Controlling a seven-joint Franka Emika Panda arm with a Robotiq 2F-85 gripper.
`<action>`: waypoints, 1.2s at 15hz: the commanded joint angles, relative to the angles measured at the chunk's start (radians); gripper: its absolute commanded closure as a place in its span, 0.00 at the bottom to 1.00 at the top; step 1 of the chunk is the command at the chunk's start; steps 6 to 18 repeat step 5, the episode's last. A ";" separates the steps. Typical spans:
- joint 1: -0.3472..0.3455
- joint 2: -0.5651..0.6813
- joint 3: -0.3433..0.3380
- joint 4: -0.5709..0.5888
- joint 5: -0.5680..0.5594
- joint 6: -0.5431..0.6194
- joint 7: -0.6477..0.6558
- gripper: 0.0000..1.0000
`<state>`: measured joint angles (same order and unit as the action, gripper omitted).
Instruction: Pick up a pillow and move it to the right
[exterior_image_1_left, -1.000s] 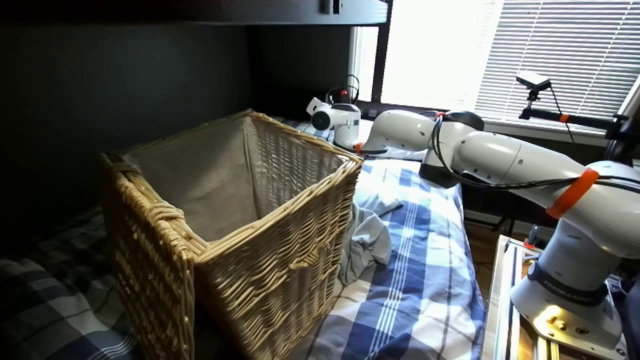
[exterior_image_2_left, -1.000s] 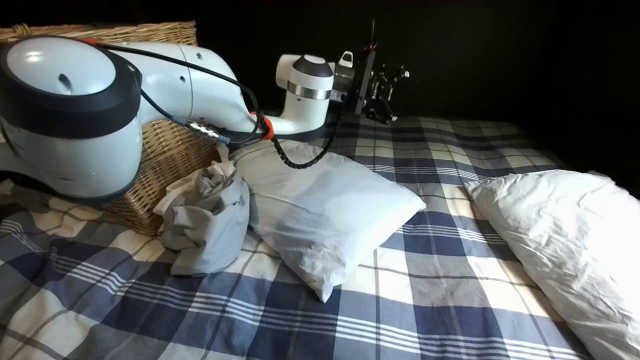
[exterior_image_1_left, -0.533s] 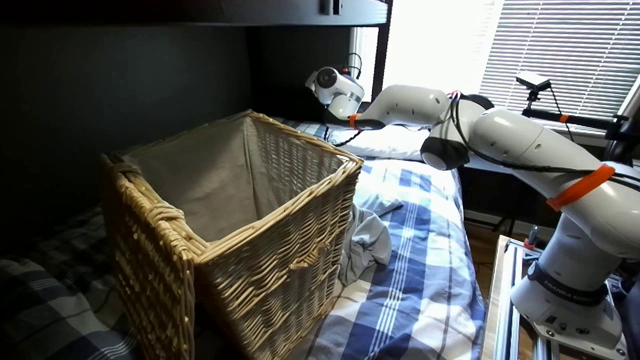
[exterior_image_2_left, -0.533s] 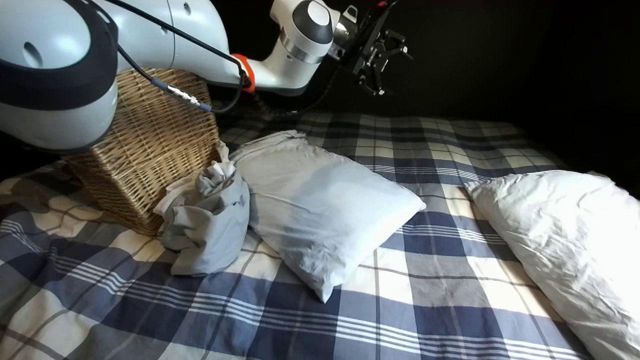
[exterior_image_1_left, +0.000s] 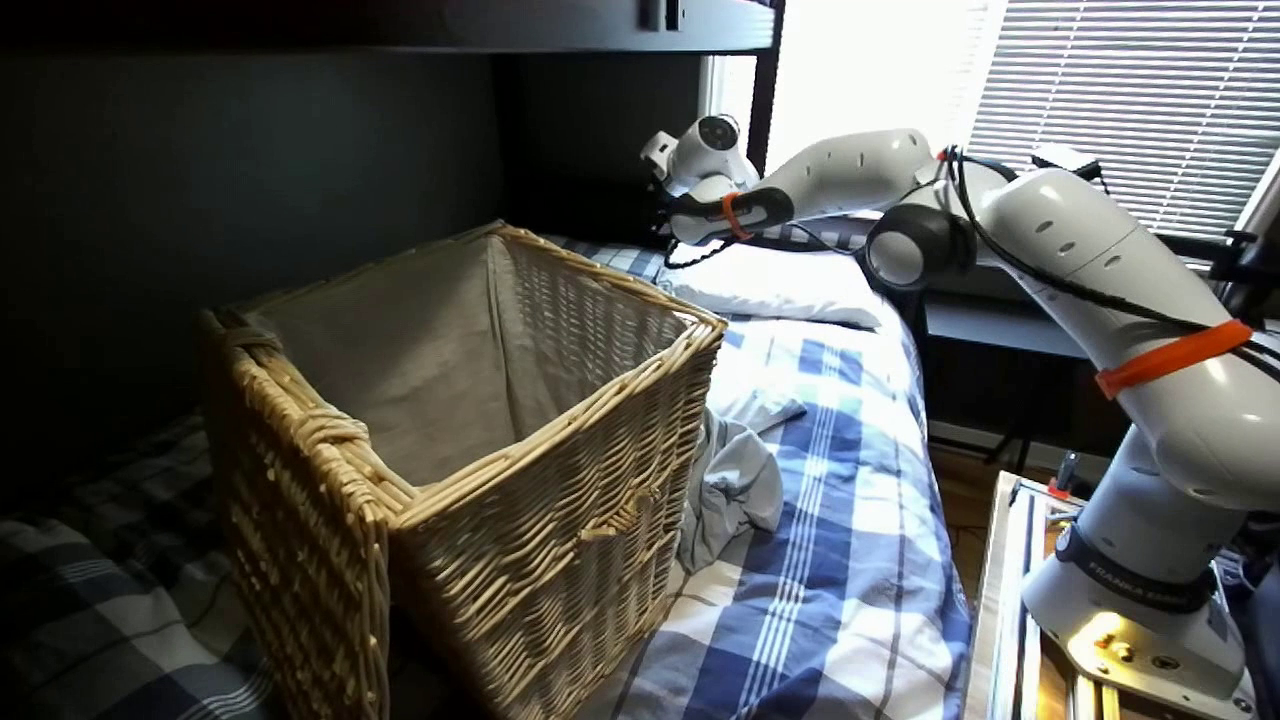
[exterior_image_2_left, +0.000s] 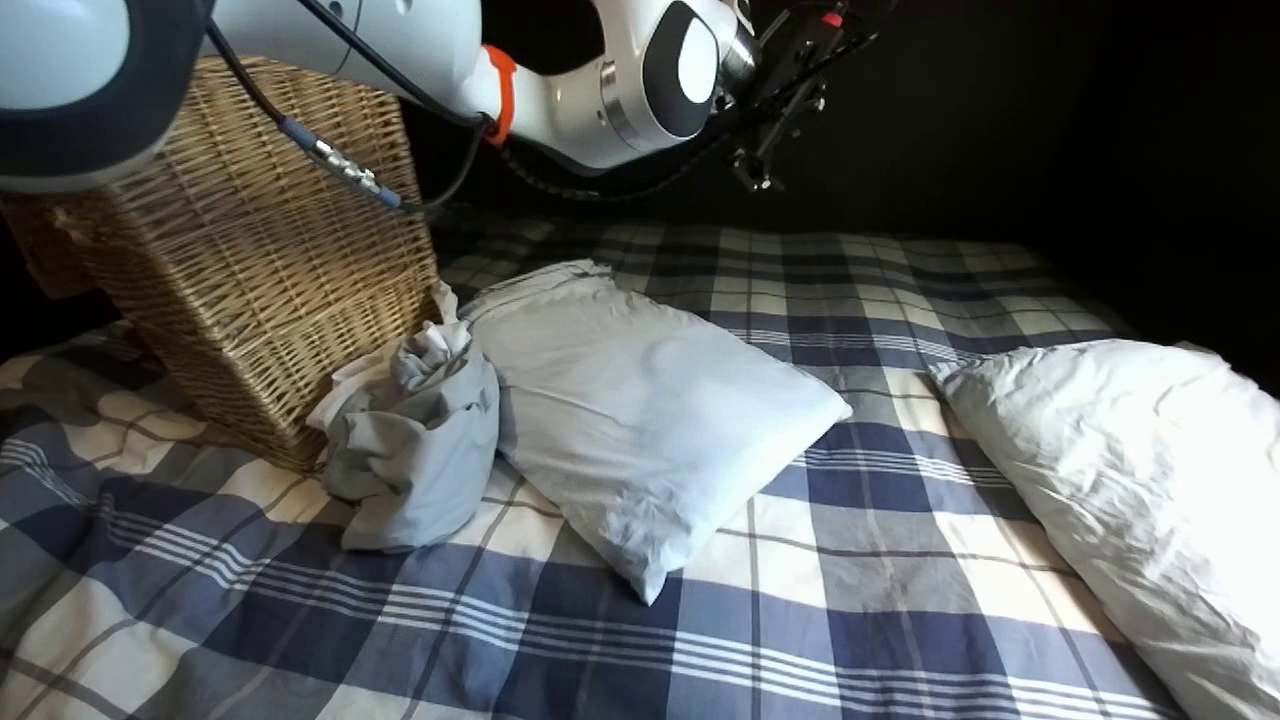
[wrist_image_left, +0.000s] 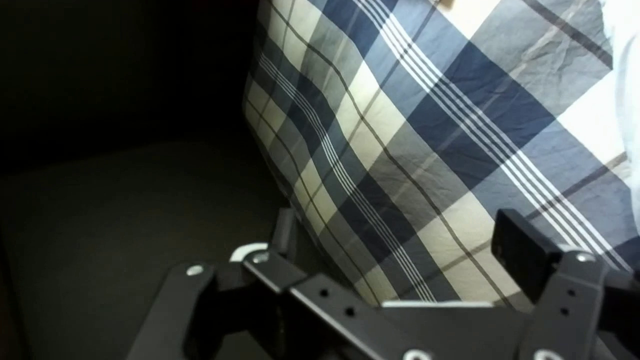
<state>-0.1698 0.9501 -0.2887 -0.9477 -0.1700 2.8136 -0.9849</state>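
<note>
A grey-white pillow (exterior_image_2_left: 650, 400) (exterior_image_1_left: 760, 405) lies flat on the plaid bed, beside the wicker basket, in an exterior view; its edge shows past the basket. A second white pillow (exterior_image_2_left: 1150, 470) lies at the right there, and it shows below the window (exterior_image_1_left: 780, 280). My gripper (exterior_image_2_left: 788, 142) is up above the bed's far side near the dark wall, apart from both pillows. In the wrist view the gripper (wrist_image_left: 400, 245) has its fingers wide apart with nothing between them. Bright white fabric (wrist_image_left: 629, 60) shows at that view's right edge.
The tall wicker basket (exterior_image_1_left: 560, 560) stands on the bed; it also shows under the arm (exterior_image_2_left: 290, 260). A crumpled grey cloth (exterior_image_2_left: 420, 440) leans between basket and pillow. An upper bunk edge (exterior_image_1_left: 600, 25) hangs overhead. A dark wall (wrist_image_left: 125, 210) borders the bed (wrist_image_left: 400, 165).
The arm has risen and its wrist has tilted. The gripper is higher than a second ago and has turned, staying open. The pillows, cloth and basket have not moved.
</note>
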 joint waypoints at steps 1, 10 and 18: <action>-0.012 -0.014 0.022 -0.015 0.001 0.004 -0.019 0.00; -0.006 -0.011 0.011 -0.012 0.001 0.004 -0.011 0.00; -0.006 -0.011 0.011 -0.012 0.001 0.004 -0.011 0.00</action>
